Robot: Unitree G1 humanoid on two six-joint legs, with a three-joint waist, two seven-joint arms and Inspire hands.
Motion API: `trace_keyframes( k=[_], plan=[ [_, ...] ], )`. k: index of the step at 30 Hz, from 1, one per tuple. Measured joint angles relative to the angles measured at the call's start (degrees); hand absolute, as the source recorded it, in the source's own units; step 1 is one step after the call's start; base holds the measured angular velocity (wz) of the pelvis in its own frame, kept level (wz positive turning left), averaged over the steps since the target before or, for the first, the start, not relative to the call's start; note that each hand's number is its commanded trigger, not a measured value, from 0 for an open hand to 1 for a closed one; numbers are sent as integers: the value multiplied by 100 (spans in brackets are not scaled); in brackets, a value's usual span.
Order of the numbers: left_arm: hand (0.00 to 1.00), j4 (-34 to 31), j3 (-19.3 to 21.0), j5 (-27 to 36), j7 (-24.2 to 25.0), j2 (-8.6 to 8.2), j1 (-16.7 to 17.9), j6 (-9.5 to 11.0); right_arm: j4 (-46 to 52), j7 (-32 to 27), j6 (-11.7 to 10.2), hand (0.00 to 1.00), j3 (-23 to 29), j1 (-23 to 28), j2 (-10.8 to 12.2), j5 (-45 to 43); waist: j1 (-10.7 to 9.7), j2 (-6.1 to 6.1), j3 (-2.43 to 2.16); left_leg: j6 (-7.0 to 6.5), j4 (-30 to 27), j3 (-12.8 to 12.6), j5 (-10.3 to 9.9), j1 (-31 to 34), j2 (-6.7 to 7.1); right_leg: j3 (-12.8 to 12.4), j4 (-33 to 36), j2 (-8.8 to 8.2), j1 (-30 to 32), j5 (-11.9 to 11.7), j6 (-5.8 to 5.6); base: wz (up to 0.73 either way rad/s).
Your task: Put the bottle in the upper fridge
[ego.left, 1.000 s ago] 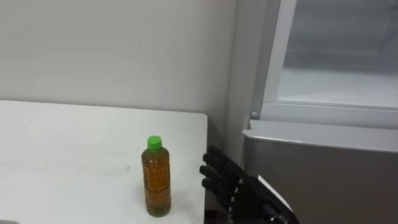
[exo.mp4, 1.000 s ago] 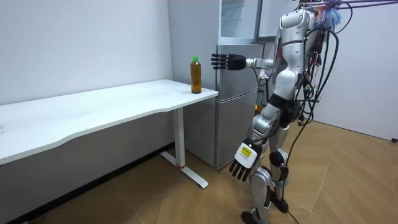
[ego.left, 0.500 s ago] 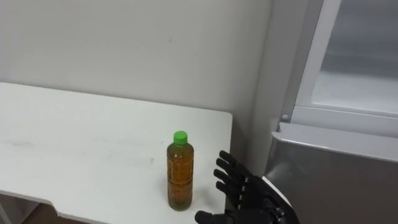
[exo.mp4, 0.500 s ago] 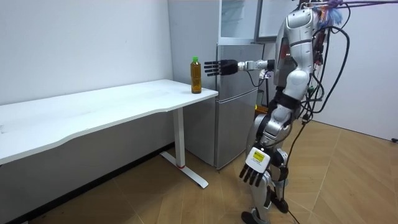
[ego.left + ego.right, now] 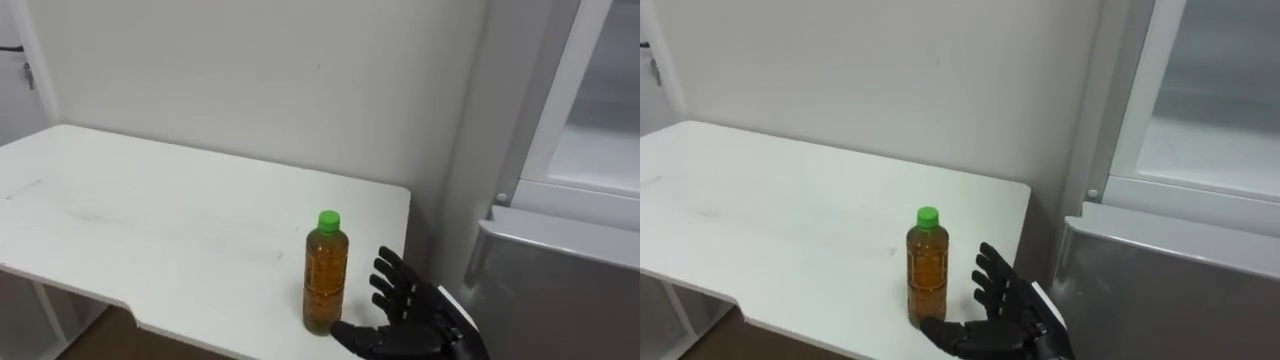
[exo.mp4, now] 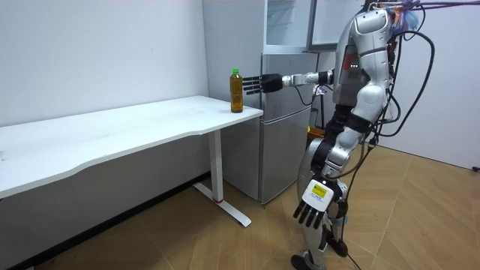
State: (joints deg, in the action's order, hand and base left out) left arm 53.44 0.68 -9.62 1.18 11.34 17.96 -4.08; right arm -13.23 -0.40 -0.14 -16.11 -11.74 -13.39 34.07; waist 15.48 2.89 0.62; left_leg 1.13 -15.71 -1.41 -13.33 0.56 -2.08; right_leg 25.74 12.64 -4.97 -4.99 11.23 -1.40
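White desk (image 5: 150,220) against a pale wall, with a grey fridge (image 5: 560,290) just to its right and the upper compartment (image 5: 1210,120) standing open. Bottle (image 5: 326,275) stands upright near the desk's right front corner: green cap, amber liquid, clear plastic, long axis vertical. Right hand (image 5: 410,322) sits just right of it, fingers straight and spread, thumb low toward the bottle's base, holding nothing; contact unclear. Left hand (image 6: 313,204) hangs by the leg, fingers loose, well apart. Likely next: the right hand closes sideways round the bottle's body.
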Motion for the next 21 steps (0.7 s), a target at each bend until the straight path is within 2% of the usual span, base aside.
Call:
trace_keyframes(
  k=[4,8,11,17,21],
  plan=[
    [0,-84,1,-3,37,-45,69,-153,-188,-295,3,0,-43,-17,15,-156,20,2,-1,-1,-4,70,1,-1,13,75,-1,-10,-35,4,-7,9],
    [0,-87,-1,-3,55,-167,86,-305,-220,-689,4,0,-45,-39,36,-351,44,-43,22,-13,-23,187,11,40,58,182,-2,-39,-58,16,-26,14],
    [0,-89,-101,-1,49,-178,75,-393,-508,-911,3,0,-77,-189,53,-658,60,-42,18,-34,-21,221,39,81,79,259,7,-72,-50,21,-34,13],
    [0,-96,-97,0,-69,-184,88,-464,-845,-1419,5,0,-76,-347,267,-794,155,-43,18,-50,-9,266,53,87,114,276,17,-99,-57,32,-51,3],
    [0,-147,-97,0,-65,-185,100,-464,-861,-1803,5,0,-74,-371,280,-947,230,-45,17,-54,-14,350,58,77,145,364,15,-118,-106,50,-80,12]
  ],
)
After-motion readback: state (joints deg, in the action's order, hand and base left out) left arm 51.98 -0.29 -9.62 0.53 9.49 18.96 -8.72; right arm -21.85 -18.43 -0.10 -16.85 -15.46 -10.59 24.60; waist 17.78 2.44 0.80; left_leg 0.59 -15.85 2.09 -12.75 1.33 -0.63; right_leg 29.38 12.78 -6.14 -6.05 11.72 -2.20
